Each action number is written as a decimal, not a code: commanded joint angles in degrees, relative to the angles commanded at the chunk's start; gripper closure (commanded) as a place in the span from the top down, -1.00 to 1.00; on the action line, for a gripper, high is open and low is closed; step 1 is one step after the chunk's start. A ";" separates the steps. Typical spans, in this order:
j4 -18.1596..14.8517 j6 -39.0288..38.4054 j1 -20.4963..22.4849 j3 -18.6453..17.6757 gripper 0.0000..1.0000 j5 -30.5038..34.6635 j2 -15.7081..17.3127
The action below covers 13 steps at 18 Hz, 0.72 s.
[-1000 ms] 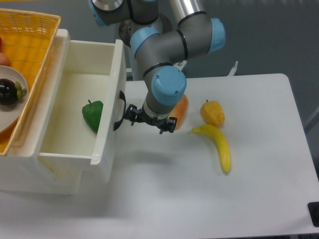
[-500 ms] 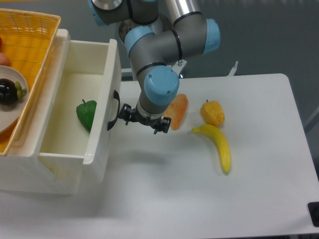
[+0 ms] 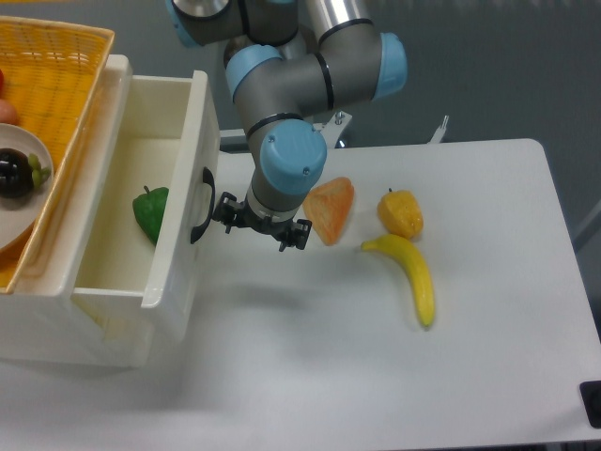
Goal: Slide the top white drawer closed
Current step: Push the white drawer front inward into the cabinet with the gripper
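Note:
The top white drawer [image 3: 183,202] stands partly pulled out of the white cabinet at the left, with its black curved handle [image 3: 201,205] on the front panel facing right. A green pepper [image 3: 148,212] lies inside it against the front wall. My gripper [image 3: 260,225] hangs just right of the handle, its black fingers close to or touching the drawer front. The fingers are open. The lower drawer is hidden under the top one.
A yellow woven basket [image 3: 56,85] sits on the cabinet top at the far left, holding a plate with a dark fruit [image 3: 17,174]. On the table right of my gripper lie an orange piece [image 3: 331,209], a small yellow pepper [image 3: 400,212] and a banana [image 3: 413,274].
My gripper has moved left, and the drawer front has slid left with it into the cabinet. The green pepper inside has shifted left too.

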 joint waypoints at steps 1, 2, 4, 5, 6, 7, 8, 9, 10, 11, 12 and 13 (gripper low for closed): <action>0.00 0.00 -0.09 0.00 1.00 0.00 0.09; 0.00 0.00 -0.09 0.00 1.00 0.00 0.18; 0.00 0.00 -0.18 0.00 1.00 0.00 0.18; 0.00 0.00 -0.18 0.00 1.00 0.00 0.18; 0.00 0.00 -0.44 0.00 1.00 0.00 0.18; 0.09 0.00 -0.61 0.00 1.00 0.00 0.18; 0.00 0.00 -0.70 0.00 1.00 0.00 0.18; 0.09 -0.09 -0.79 0.00 1.00 -0.09 0.18; 0.09 -0.52 -1.14 0.00 1.00 -0.09 0.18; 0.17 -0.96 -1.40 0.00 1.00 -0.09 0.09; 0.17 -1.23 -1.49 0.00 1.00 -0.09 0.09; 0.17 -1.32 -1.58 0.00 1.00 -0.09 0.00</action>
